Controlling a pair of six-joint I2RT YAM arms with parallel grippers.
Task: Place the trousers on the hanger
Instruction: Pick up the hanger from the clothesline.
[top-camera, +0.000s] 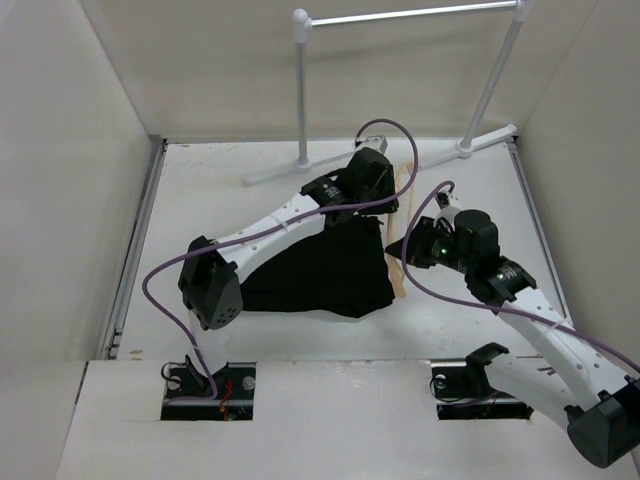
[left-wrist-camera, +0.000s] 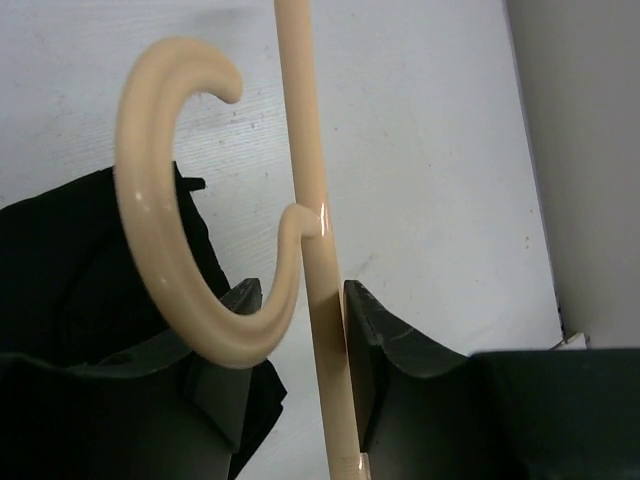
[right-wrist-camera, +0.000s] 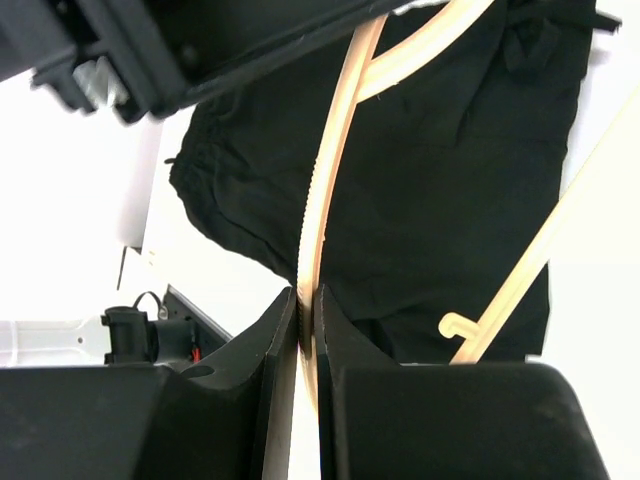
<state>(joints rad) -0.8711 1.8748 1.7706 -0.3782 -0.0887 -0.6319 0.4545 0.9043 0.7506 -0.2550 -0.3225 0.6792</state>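
On the bench (top-camera: 200, 190), trousers (top-camera: 320, 265) lie bunched, with the hanger (top-camera: 400, 275) at their right edge. Right pincer (right-wrist-camera: 305, 300) is clamped on a thin hanger bar. Left pincer (left-wrist-camera: 305, 300) is part-open, straddling the bar by the hook, no grip. Hanger looks light, stiff and slick, so hold the bar. Trousers are limp, so pinch a fold.

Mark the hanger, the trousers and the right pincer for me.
hanger (left-wrist-camera: 140, 190), left wrist view, on the outer curve of its hook.
trousers (top-camera: 330, 270), top external view, on the middle of the black cloth.
right pincer (right-wrist-camera: 307, 297), right wrist view, between its fingertips, shut on the hanger's bar.
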